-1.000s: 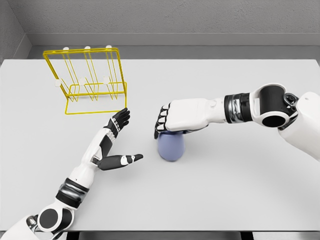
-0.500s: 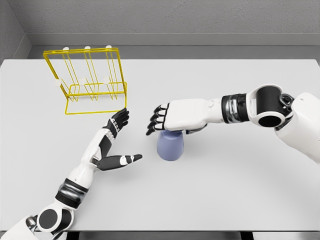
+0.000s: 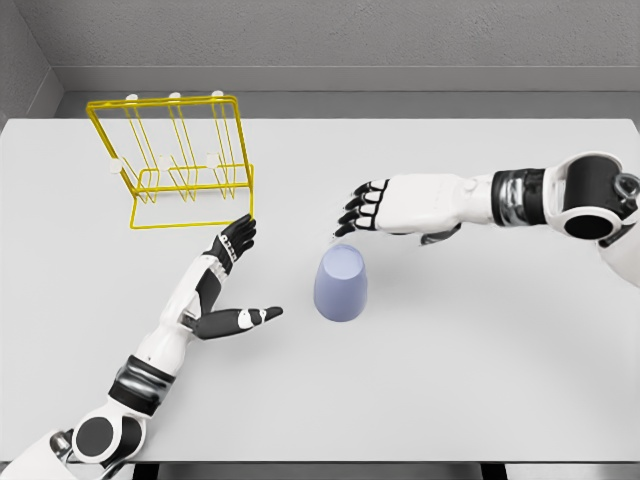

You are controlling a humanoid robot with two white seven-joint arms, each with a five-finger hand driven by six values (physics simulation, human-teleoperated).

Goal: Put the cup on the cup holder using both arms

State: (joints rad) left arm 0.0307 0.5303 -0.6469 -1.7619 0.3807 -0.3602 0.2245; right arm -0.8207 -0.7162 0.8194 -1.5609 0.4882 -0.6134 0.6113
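A pale lavender-blue cup (image 3: 341,285) stands on the white table (image 3: 480,370), a little right of the middle of the surface, with its flat, lighter end facing up and its body widening slightly toward the table; whether that top face is a rim opening or a closed base cannot be told. It carries no print, logo or lettering that can be read. Nothing touches it. Just above and to its right hangs the right hand (image 3: 398,206), palm down, its dark fingers (image 3: 360,212) loosely bent and pointing left toward the cup, holding nothing; the nearest fingertip sits close over the cup's upper edge but apart from it. Its white forearm runs off to the right edge of the view. To the cup's left, the left hand (image 3: 225,290) is spread wide with the fingers reaching up toward the rack and the thumb (image 3: 250,318) stretched sideways toward the cup, empty and clear of both. Beyond that hand, toward the far left corner of the table, stands the yellow wire cup holder (image 3: 175,160), an upright frame with several thin prongs tipped in white and a low rectangular base; it bears no label. A grey wall (image 3: 350,40) closes the scene behind the table.
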